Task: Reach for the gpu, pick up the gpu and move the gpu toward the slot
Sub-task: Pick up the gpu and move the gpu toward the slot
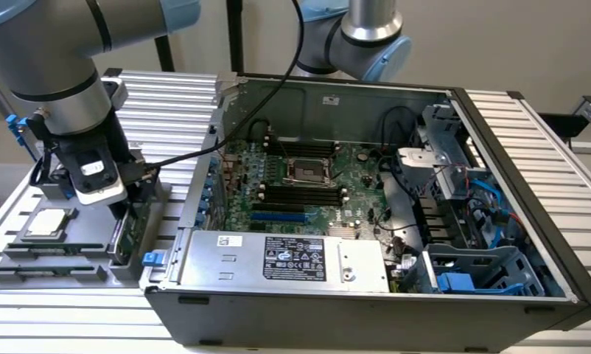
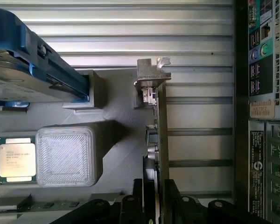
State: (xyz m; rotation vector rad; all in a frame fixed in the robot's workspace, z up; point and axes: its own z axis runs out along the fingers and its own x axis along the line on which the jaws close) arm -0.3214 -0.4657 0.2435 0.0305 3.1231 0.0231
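Starting on the exterior view's left: the grey parts tray (image 1: 40, 274) sits outside the case with the processor chip (image 1: 48, 221) lying flat in it. Just right of that, the gripper (image 1: 127, 203) is down over the gpu (image 1: 128, 232), which stands on edge in its holder at the tray's right side, a short gap away from the open PC case (image 1: 374, 324). Honestly can't tell whether the jaws are pinching the card or just loose around it.

My take for doing this well: keep the gripper centred on the board so it clamps bare card, and pull straight up so it doesn't rack in the holder.

The wrist view is the useful one for alignment. It has the gpu (image 2: 157, 140) edge-on, running up the middle of the gripper (image 2: 154, 198) to its silver bracket (image 2: 151, 74). The exterior view adds the blue slot (image 1: 278, 217) on the motherboard (image 1: 306, 184), further right.
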